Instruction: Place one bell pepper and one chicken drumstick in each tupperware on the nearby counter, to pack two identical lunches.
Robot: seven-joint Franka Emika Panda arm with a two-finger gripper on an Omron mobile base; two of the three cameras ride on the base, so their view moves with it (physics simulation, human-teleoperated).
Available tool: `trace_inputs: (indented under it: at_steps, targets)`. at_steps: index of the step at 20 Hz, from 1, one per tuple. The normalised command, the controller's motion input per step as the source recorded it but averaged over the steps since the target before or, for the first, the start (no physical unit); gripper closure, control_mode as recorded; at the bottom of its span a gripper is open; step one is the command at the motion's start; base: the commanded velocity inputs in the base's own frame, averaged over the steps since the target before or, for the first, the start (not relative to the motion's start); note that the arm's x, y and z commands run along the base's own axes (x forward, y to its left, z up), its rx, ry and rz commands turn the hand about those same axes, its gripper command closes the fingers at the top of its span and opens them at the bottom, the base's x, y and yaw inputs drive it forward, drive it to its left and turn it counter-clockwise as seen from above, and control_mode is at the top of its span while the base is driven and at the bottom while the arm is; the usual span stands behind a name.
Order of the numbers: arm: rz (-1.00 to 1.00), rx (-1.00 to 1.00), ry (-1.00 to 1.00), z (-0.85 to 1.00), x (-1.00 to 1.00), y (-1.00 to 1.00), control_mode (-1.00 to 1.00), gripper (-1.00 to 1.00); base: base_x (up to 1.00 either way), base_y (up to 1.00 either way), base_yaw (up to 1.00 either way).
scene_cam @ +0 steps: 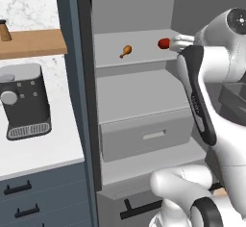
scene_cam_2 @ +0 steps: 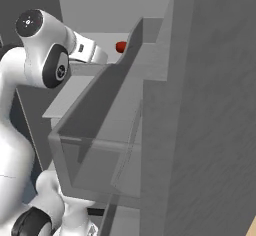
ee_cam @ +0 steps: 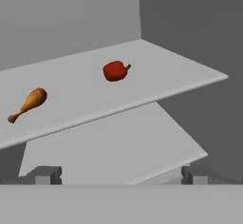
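Your left base view takes in the open fridge, one chicken drumstick and one red bell pepper lying apart on its upper shelf, and, to the left, the white counter carrying a dark coffee machine under a wooden wall shelf. The right base view loses the counter and the drumstick — a grey fridge door bin stands in front, and past its edge you see the pepper alone.

The hand view looks along the shelf: the drumstick lies to the left, knob end lowest, and the pepper to the right with its stem toward the side wall, the two well apart. A second shelf and a closed drawer lie below.

Your arm rises from the base, bends at the elbow and reaches forward into the fridge at upper-shelf height, the wrist close beside the pepper. The fingers are spread wide, with nothing between them; the gripper is short of both foods.
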Motion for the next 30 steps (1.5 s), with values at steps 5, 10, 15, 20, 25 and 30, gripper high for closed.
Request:
trace_inputs:
  at_steps: [5, 10, 15, 20, 25, 30]
  targets:
    - [0.0, 0.0, 0.0, -0.08, 0.82, -0.01, -1.0, -1.0, 0.0, 0.0, 0.0]
    - [0.0, 0.0, 0.04, -0.24, 0.73, -0.15, -1.0, -1.0, 0.0, 0.0, 0.0]
    - [0.0, 0.0, 0.06, -0.17, 0.8, -0.1, -1.0, -1.0, 0.0, 0.0, 0.0]
    - [0.0, 0.0, 0.07, -0.05, 0.76, -0.01, -1.0, -1.0, 0.0, 0.0, 0.0]
    - [0.0, 0.0, 0.04, -0.18, 0.66, -0.04, -1.0, -1.0, 0.0, 0.0, 0.0]
    - [0.0, 0.0, 0.0, -0.16, 0.6, -0.05, -1.0, -1.0, 0.0, 0.0, 0.0]
